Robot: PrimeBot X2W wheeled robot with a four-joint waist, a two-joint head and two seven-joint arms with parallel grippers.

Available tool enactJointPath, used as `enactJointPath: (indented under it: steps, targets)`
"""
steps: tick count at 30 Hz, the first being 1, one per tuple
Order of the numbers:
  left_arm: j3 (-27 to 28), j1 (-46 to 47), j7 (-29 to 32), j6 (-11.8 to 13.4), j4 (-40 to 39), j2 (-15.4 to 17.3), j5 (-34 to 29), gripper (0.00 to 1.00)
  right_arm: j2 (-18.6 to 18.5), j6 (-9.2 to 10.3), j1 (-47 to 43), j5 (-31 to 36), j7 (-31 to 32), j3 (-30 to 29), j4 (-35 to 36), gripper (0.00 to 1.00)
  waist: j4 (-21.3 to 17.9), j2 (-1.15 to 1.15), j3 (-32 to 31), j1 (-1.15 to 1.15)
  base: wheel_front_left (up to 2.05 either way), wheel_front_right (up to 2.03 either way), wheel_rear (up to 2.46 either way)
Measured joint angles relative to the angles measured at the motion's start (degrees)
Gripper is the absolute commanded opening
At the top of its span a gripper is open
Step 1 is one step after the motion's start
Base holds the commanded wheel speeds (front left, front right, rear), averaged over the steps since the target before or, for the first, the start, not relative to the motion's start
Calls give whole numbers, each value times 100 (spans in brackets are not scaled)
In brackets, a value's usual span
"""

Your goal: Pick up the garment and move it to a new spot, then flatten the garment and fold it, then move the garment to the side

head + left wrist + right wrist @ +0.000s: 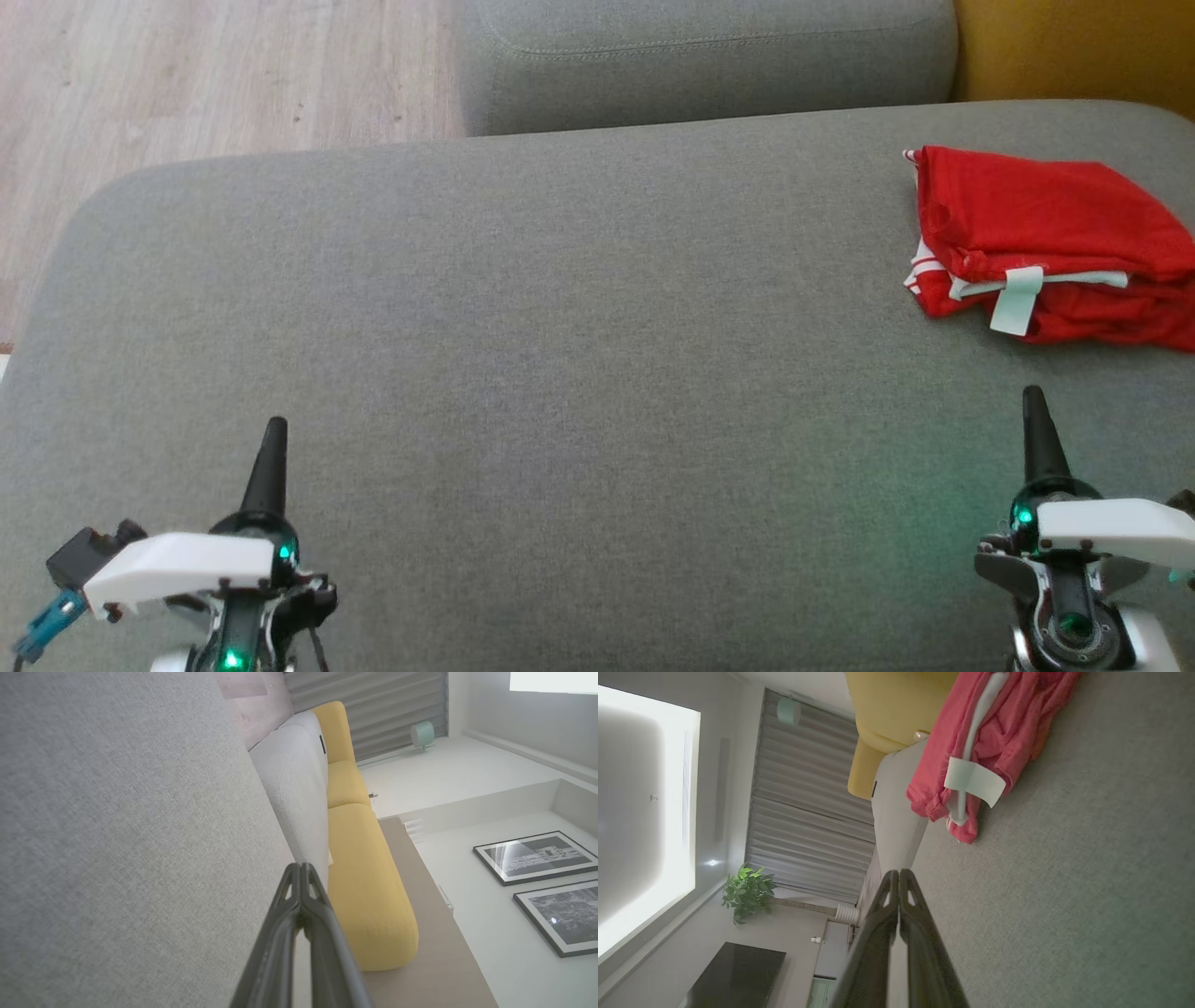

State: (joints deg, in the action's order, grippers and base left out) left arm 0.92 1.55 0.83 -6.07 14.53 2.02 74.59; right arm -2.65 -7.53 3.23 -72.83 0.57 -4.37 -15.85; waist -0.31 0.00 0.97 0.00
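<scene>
We see the red garment (pixel 1046 233) lying folded at the far right of the grey sofa seat (pixel 560 327), with a pale tag (pixel 1016 301) hanging off its near edge. Our left hand (pixel 275 429) sits at the near left, clenched on nothing, its fingers pressed together. Our right hand (pixel 1032 397) is at the near right, likewise clenched and empty, near the garment but not touching it. A yellow cushion (pixel 1074 47) shows at the far right corner.

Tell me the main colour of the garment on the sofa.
Garment: red, clearest in the head view.
</scene>
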Motion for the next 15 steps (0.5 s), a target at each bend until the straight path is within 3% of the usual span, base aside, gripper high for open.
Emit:
enactJointPath:
  steps: [15]
  targets:
    - [158,36,220,-51,47,3,822,0,0,0,2,-901,219,-119,0,0,15,0,-38,0,0,0,0]
